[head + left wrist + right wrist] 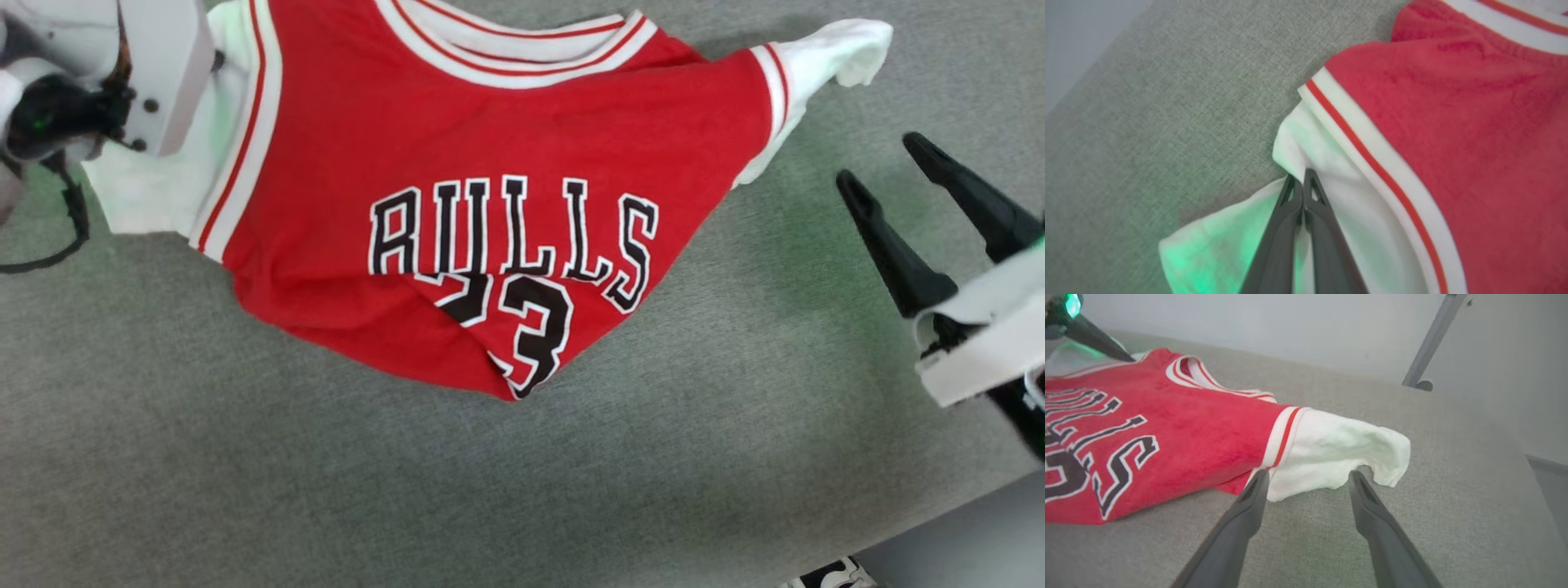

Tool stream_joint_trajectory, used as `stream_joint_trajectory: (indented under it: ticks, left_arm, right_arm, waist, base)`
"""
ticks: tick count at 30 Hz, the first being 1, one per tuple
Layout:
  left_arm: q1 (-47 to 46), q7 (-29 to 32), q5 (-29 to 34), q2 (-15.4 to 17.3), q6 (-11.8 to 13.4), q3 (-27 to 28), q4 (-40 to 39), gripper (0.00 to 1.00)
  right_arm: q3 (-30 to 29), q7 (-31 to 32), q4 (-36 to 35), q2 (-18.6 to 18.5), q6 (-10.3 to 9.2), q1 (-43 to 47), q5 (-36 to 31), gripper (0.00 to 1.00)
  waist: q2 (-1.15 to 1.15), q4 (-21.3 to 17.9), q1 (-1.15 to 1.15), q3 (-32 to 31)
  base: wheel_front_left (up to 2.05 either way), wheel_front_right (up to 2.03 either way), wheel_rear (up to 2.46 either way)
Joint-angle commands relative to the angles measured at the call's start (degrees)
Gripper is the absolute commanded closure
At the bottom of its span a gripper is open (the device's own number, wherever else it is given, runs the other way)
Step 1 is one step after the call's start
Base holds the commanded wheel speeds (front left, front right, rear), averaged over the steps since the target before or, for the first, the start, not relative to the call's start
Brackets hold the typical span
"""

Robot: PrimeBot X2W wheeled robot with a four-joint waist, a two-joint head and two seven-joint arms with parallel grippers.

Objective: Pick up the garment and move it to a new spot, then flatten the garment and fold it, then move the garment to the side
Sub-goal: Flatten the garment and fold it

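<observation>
The garment [490, 147] lies rumpled toward the desk's [245, 449] far edge, its lower part tucked under. The left gripper [1303, 181] is pressed together on its white sleeve [1347, 192]; the right gripper [880, 160] is spread just beside the other sleeve [841, 45]. Pulling from one side alone could drag it askew and deepen the folds

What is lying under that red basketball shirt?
Grey woven cloth shows all round the shirt, so it seems to lie on that. Whatever sits directly beneath is covered. Its bottom edge looks tucked under, hiding part of the number.

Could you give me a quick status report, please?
Left end effector shut on garment, white sleeve. Right end effector open beside other sleeve. Lower hem folded under.
</observation>
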Motion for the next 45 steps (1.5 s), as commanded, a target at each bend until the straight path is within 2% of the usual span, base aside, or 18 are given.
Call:
stream_joint_trajectory:
  ticks: [1, 4, 9, 17, 26, 28, 30, 38, 45]
  left_arm:
    - [2.77, 0.14, -0.35, -0.90, 0.14, -2.66, 1.13, 1.00]
    - [1.53, -0.98, -1.04, -2.06, 0.13, -4.15, 1.04, 1.00]
    - [-0.25, -2.60, -1.97, -3.98, 0.14, -5.94, 1.35, 1.00]
    - [-0.93, -4.32, -3.11, -5.61, 0.15, -7.99, 1.83, 1.00]
    - [-1.15, -5.21, -3.70, -6.35, 0.15, -8.85, 1.21, 1.00]
    - [-1.05, -5.47, -3.95, -6.67, 0.15, -8.90, 1.04, 1.00]
    - [-0.90, -6.13, -4.41, -6.93, 0.15, -8.88, 1.04, 1.00]
    - [-1.23, -12.35, -5.81, -8.25, 0.08, -8.30, 1.70, 1.00]
    - [-4.43, -26.01, -5.32, -9.38, 0.09, -6.22, 5.24, 1.00]
  right_arm:
    - [2.27, 1.98, -0.12, -1.49, -0.08, -2.44, 0.14, 0.00]
    - [6.67, 7.35, 0.63, -6.09, -0.08, -9.60, 2.09, 0.00]
    - [11.10, 13.19, 5.19, -10.63, -0.08, -21.48, 6.05, 0.00]
    - [24.10, 22.38, 13.70, -13.11, -0.08, -30.71, 12.63, 0.00]
    - [33.30, 18.21, 18.03, -12.07, -0.08, -35.92, 15.43, 0.00]
    - [34.82, 17.13, 18.91, -12.15, -0.08, -37.07, 15.86, 0.64]
    - [35.97, 16.01, 19.61, -12.30, -0.08, -38.14, 16.43, 1.00]
    - [38.29, 10.88, 23.63, -13.52, -0.08, -41.67, 17.27, 1.00]
    - [37.42, 7.06, 27.54, -14.53, -0.08, -45.02, 16.30, 1.00]
  waist:
    - [0.00, 0.72, 0.00, 0.52]
    - [0.00, 1.90, 0.00, 1.25]
    - [0.00, 3.87, 0.00, 2.59]
    - [0.00, 5.69, 0.00, 3.59]
    - [0.00, 6.10, 0.00, 4.09]
    - [0.00, 6.26, 0.00, 4.06]
    - [0.00, 6.41, 0.00, 3.95]
    - [0.00, 7.80, 0.00, 1.96]
    - [0.00, 11.53, 0.00, -1.37]
  base:
    - [0.00, 0.00, 0.00]
    - [0.00, 0.00, 0.00]
    - [0.00, 0.00, 0.00]
    - [0.00, 0.00, 0.00]
    - [0.00, 0.00, 0.00]
    - [0.00, 0.00, 0.00]
    - [0.00, 0.00, 0.00]
    - [0.00, 0.00, 0.00]
    - [0.00, 0.00, 0.00]
